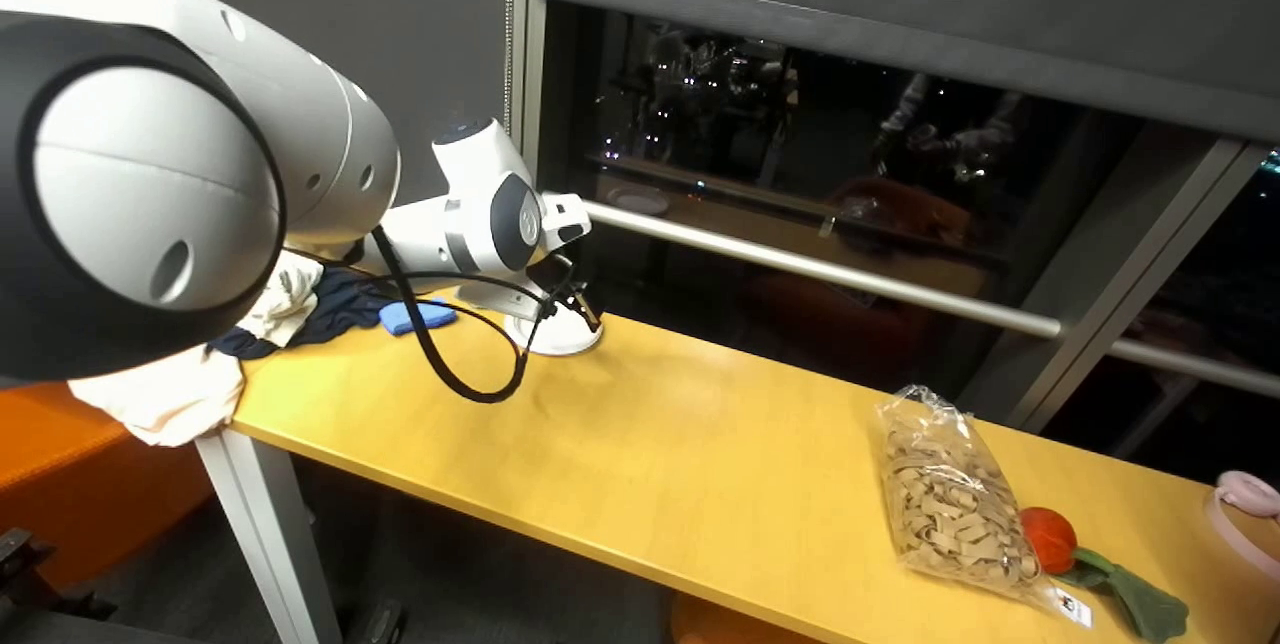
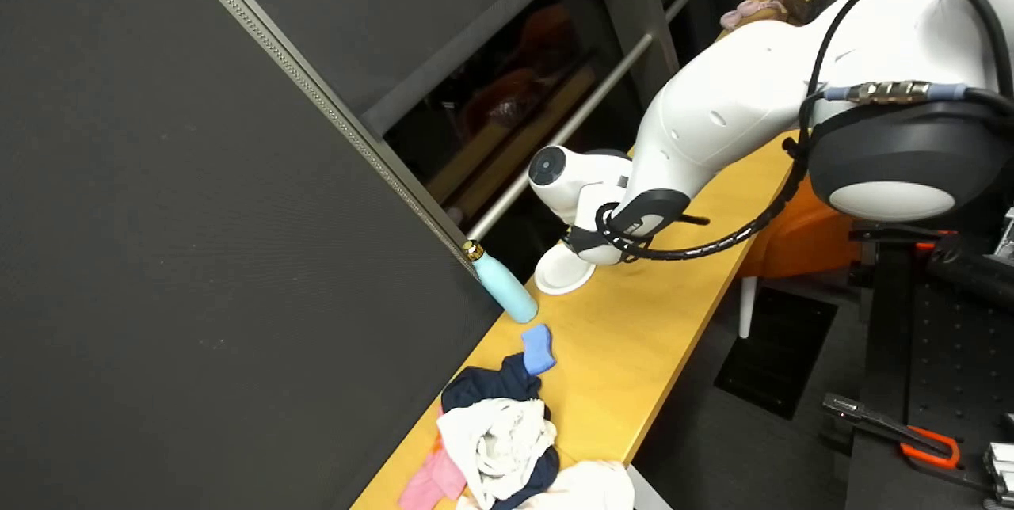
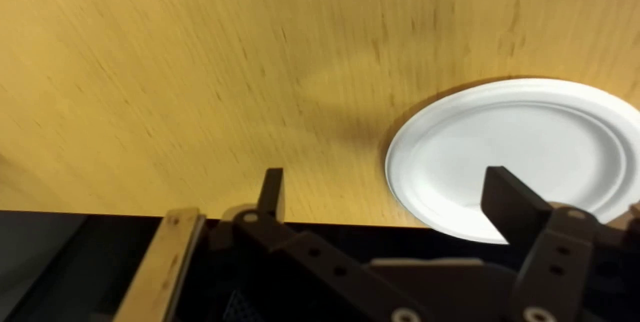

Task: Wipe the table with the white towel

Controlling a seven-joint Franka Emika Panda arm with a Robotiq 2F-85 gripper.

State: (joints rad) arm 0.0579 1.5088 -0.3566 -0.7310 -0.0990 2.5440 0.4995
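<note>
The tool (image 3: 384, 174), spread apart, hangs near the white plate (image 3: 520, 142) at the edge of the table (image 3: 200, 87), wide room alongside.

Yellow table (image 1: 650, 454): white plate (image 3: 515, 147), blue sponge (image 2: 538, 350) beside cloth heap (image 2: 499, 439), turquoise bottle (image 2: 507, 290), red ball (image 1: 1049, 540) beside clear bag (image 1: 955, 504).

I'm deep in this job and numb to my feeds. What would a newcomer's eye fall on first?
Probably the big white robot arm, which dominates both exterior views. Next, the white plate at the edge of the table, with one of the spread fingers overlapping it in the wrist view. Then the crumpled white cloth lying on dark cloth at one end of the table.
</note>
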